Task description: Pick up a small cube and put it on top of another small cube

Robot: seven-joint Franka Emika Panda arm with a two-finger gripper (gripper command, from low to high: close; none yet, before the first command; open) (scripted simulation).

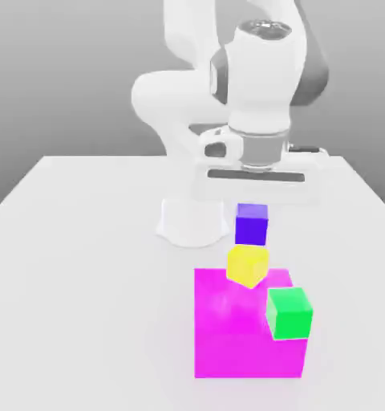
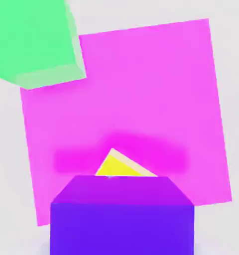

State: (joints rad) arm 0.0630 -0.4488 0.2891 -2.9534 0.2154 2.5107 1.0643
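White tabletop [image 1: 91, 297], grey backdrop [image 1: 67, 80]; raised violet cube [image 1: 251, 229]

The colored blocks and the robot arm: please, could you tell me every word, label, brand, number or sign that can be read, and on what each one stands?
There are none: no text can be read on the magenta block, green cube, yellow cube, violet-purple cube or white robot arm.
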